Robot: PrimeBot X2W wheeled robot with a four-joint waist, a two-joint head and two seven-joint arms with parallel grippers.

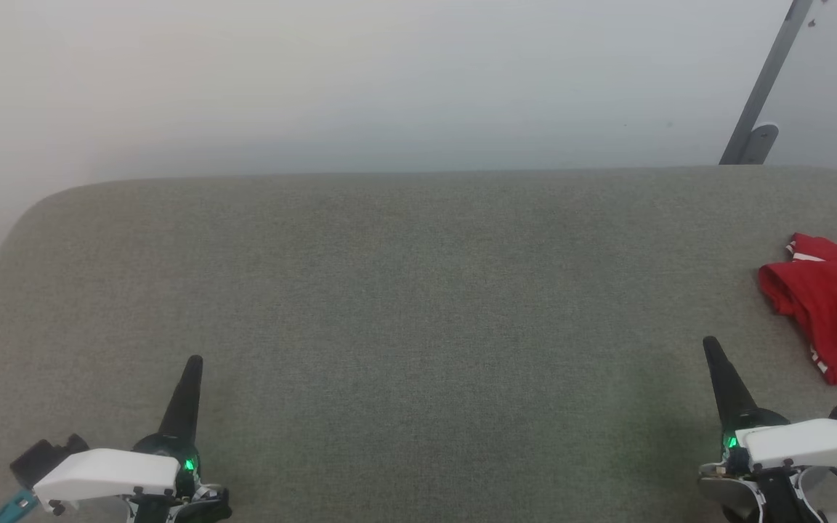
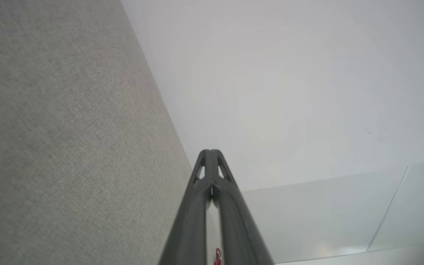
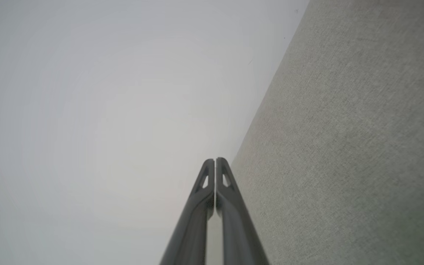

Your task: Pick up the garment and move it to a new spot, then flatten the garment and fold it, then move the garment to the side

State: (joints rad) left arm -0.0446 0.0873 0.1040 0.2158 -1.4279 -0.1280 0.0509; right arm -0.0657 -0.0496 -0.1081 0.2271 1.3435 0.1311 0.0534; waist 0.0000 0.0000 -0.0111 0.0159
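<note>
Head view, left hand (image 1: 195,361), right hand (image 1: 711,342), both closed

garment (image 1: 829,312): crumpled, cut off by the head view's right edge
counter (image 1: 418,305): near side and right end run out of frame
grey pole (image 1: 766,76): top cut off by the upper edge
red speck (image 2: 217,256): between the fingers (image 2: 193,221) of the left gripper (image 2: 210,152), at the left wrist view's bottom edge, too small to tell

The left gripper (image 2: 210,151) has its jaws pressed together beside the grey fabric surface (image 2: 68,147).
</note>
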